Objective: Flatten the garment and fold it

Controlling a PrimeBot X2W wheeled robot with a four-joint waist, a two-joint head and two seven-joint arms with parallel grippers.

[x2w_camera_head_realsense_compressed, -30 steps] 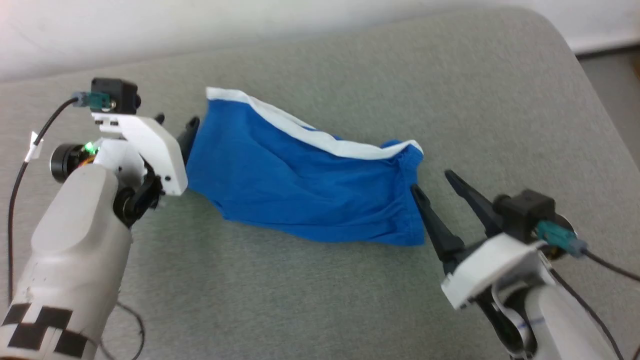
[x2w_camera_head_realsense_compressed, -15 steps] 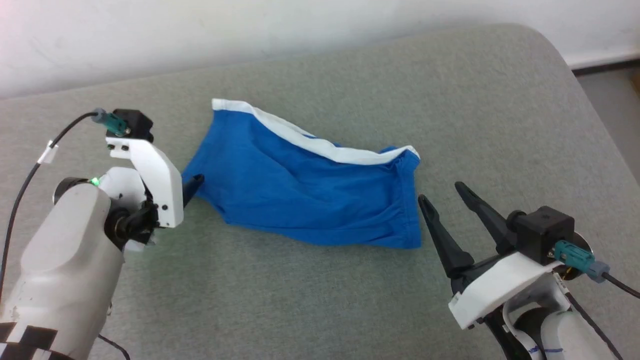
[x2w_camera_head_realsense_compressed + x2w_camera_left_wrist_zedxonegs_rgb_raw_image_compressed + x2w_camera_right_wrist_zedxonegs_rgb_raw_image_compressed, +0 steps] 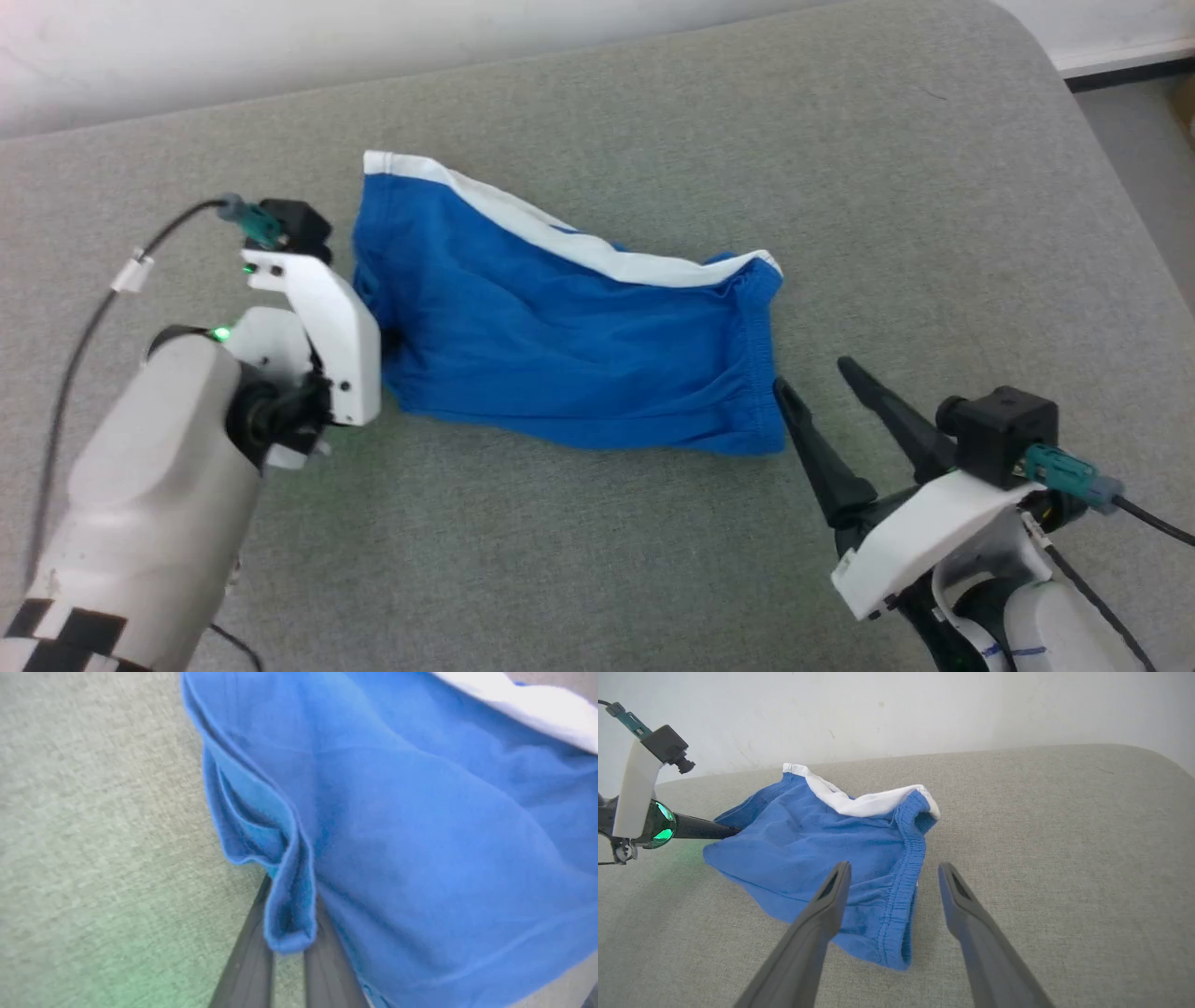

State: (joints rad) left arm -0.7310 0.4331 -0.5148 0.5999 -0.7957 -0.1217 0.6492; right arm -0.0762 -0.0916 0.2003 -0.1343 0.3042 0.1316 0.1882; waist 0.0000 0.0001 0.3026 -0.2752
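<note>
- Left tool (image 3: 287,947) pinches a fold at the left edge of the garment (image 3: 560,355), which lies crumpled on the grey fabric surface (image 3: 840,168).
- Right tool (image 3: 812,375) gapes wide just beside its opposite edge; flattening appears underway, and a second grip there likely comes next.

The shorts (image 3: 560,345) were thin, matt blue knit cloth with a smoother white band (image 3: 560,238). The upholstered surface (image 3: 653,560) beneath was coarse-woven grey fabric, matt. The right gripper (image 3: 811,374) had fingers of dark, matt plastic.
</note>
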